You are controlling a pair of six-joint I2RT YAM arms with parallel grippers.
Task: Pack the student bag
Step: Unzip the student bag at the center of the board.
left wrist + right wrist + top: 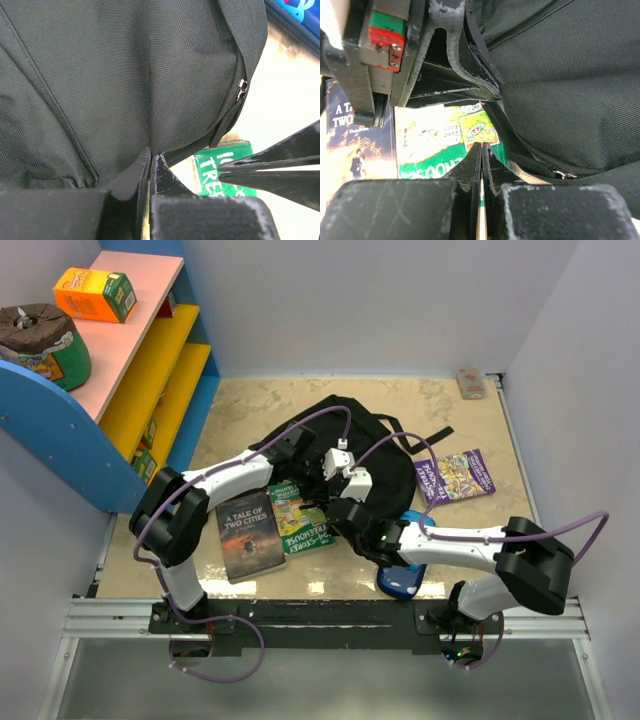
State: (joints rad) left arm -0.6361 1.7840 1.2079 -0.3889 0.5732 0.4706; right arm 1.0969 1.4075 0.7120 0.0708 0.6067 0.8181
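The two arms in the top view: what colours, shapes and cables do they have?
Both the left arm and the right arm have white tube-like links with bulky black joints. A purple cable runs along each. The left end effector and the right end effector each have two black, scuffed fingers.

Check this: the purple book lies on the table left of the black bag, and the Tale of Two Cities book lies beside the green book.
Wrong side. The purple book lies on the table right of the black bag, as the top external view shows. The Tale of Two Cities book does lie beside the green book.
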